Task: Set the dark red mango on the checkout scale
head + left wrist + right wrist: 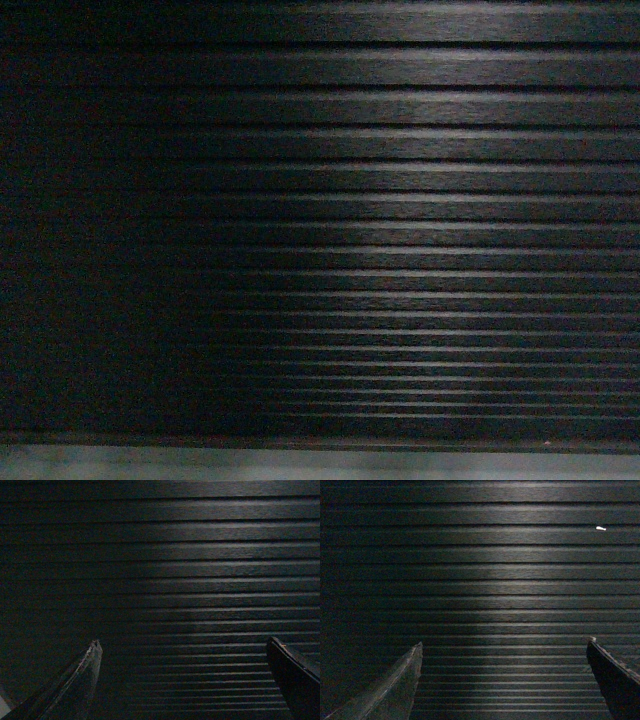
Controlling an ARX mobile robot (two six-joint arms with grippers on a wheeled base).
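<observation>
The checkout fills the head view as a black, horizontally ribbed front panel, seen close up. The dark red mango and the scale are out of view in all three views. My left gripper is open, its two fingers wide apart with only the ribbed checkout front between them. My right gripper is open too, its fingers spread wide and holding nothing, facing the same ribbed checkout panel. Neither gripper shows in the head view.
A pale strip of floor runs along the bottom of the head view below the counter's base. A small white speck sits on one rib at the upper right of the right wrist view. The left side of the panel lies in deep shadow.
</observation>
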